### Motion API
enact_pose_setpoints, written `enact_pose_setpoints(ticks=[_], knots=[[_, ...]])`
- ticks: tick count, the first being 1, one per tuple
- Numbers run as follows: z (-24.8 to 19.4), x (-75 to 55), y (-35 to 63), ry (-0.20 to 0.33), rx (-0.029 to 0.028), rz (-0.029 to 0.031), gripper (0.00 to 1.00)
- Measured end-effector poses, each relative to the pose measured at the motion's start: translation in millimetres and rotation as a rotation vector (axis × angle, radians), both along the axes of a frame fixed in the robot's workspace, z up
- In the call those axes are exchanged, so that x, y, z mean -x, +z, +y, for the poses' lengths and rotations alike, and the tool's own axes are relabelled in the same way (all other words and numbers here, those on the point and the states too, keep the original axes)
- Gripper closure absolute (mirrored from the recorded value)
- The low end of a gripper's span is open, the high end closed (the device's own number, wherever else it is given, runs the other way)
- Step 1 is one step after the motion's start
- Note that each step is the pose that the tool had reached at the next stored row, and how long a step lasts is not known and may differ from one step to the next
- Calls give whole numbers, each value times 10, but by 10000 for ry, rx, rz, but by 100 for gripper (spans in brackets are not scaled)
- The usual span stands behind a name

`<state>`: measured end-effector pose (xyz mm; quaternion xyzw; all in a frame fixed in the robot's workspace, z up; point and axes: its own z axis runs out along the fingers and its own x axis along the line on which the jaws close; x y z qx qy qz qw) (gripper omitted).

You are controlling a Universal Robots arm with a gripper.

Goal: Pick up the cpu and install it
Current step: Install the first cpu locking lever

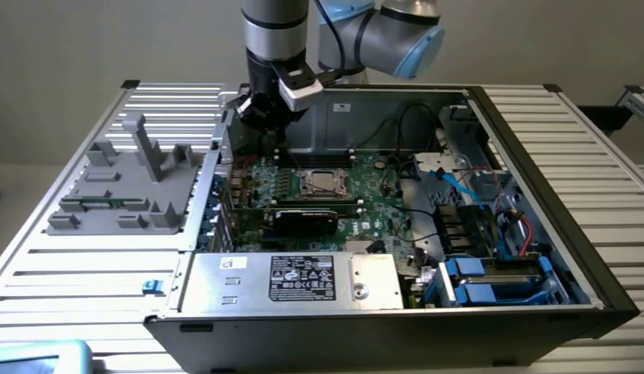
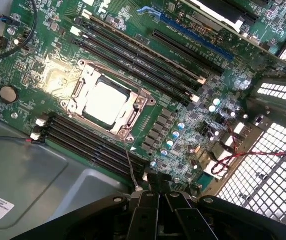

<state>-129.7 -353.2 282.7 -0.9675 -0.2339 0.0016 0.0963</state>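
The cpu (image 1: 324, 183) (image 2: 105, 100), a shiny silver square, lies flat inside the metal socket frame (image 2: 77, 82) on the green motherboard (image 1: 379, 206). My gripper (image 1: 268, 117) (image 2: 158, 192) hangs above the board's back corner on the exterior view's left, apart from the cpu and higher than it. In the wrist view its black fingers (image 2: 148, 200) are pressed together with nothing between them.
The open computer case (image 1: 550, 179) walls the board in. A black card (image 1: 306, 218) sits just in front of the socket, and a silver power supply (image 1: 290, 276) in front of that. Blue drive bays (image 1: 488, 280) and cables (image 2: 243, 155) fill the exterior view's right. A grey fixture tray (image 1: 124, 187) stands outside the case.
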Motion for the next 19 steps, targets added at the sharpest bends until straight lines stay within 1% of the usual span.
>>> enact_pose_setpoints(ticks=[9,10,11,12,14,17,18,19], knots=[[-5,4,-163,-393,-44,0,89],[-5,8,-178,-418,-55,-1,89],[-5,15,-184,-435,-77,3,89],[-6,21,-188,-447,-121,9,89],[-6,32,-195,-482,-250,14,89],[-5,42,-208,-544,-520,21,89],[-5,44,-212,-571,-603,22,89],[-5,46,-218,-601,-673,23,89]])
